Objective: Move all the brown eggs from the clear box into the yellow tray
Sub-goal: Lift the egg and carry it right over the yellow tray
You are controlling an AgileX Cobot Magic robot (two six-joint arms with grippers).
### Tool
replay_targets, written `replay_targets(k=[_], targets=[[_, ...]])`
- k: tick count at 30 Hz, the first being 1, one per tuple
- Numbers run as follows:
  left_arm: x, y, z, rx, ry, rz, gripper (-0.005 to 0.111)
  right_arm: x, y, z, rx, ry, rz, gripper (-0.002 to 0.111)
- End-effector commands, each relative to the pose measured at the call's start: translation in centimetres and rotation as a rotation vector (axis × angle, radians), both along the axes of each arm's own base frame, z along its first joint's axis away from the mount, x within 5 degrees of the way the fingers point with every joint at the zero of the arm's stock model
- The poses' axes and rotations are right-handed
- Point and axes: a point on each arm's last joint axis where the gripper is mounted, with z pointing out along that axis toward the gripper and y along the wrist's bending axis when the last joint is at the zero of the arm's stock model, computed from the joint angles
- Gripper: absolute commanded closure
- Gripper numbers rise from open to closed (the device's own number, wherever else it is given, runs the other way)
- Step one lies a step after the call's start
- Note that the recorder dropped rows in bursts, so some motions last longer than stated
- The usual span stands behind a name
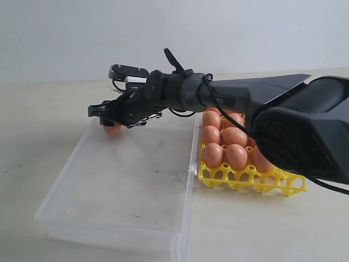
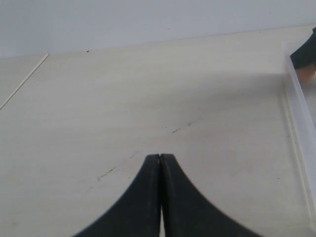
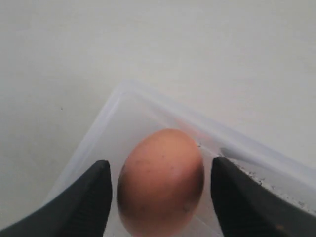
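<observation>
One brown egg (image 1: pixel 112 129) lies in the far left corner of the clear box (image 1: pixel 54 203). My right gripper (image 1: pixel 106 117) reaches across the box and stands open around that egg (image 3: pixel 160 180). Its fingers (image 3: pixel 96 197) flank the egg with a small gap on each side. Several brown eggs (image 1: pixel 234 155) fill cups of the yellow tray (image 1: pixel 256 181) to the right of the box. My left gripper (image 2: pixel 160 156) is shut with nothing in it, well up over bare table beside the box wall (image 2: pixel 296 113). It does not show in the exterior view.
The right arm's large black body (image 1: pixel 305 131) hangs over the tray and hides its back right part. The box's latch tab (image 1: pixel 192 169) sits between box and tray. Pale tabletop (image 2: pixel 123 98) spreads left of the box.
</observation>
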Motion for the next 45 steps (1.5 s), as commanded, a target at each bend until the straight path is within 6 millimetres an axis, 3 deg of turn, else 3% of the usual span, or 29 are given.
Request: replay_targets(k=[1, 14, 17, 21, 25, 37, 41, 45], targets=[[0.0, 0.0, 0.2, -0.006, -0.016, -0.005, 0.107, 0.8, 0.3, 0.5, 0.03, -0.025, -0.02, 0.051], [0.0, 0.0, 0.2, -0.006, -0.016, -0.005, 0.107, 1.0, 0.5, -0.9, 0.019, -0.003, -0.015, 0.055], [0.0, 0.0, 0.2, -0.006, -0.016, -0.005, 0.107, 1.0, 0.5, -1.0, 0.02, -0.01, -0.018, 0.07], [0.0, 0.0, 0.2, -0.006, -0.016, -0.005, 0.107, 1.1, 0.5, -0.9, 0.019, -0.027, -0.018, 0.107], [0.0, 0.0, 0.2, -0.006, -0.016, -0.005, 0.107, 1.1, 0.5, -0.6, 0.013, -0.029, -0.009, 0.108], [0.0, 0.0, 0.2, -0.006, -0.016, -0.005, 0.107, -0.3, 1.3, 5.3, -0.02, -0.146, 0.08, 0.108], [0.0, 0.0, 0.2, -0.006, -0.016, -0.005, 0.107, -1.7, 1.4, 6.6, -0.04, -0.171, 0.122, 0.108], [0.0, 0.0, 0.2, -0.006, -0.016, -0.005, 0.107, -4.5, 0.3, 8.7, -0.058, -0.267, 0.127, 0.108]])
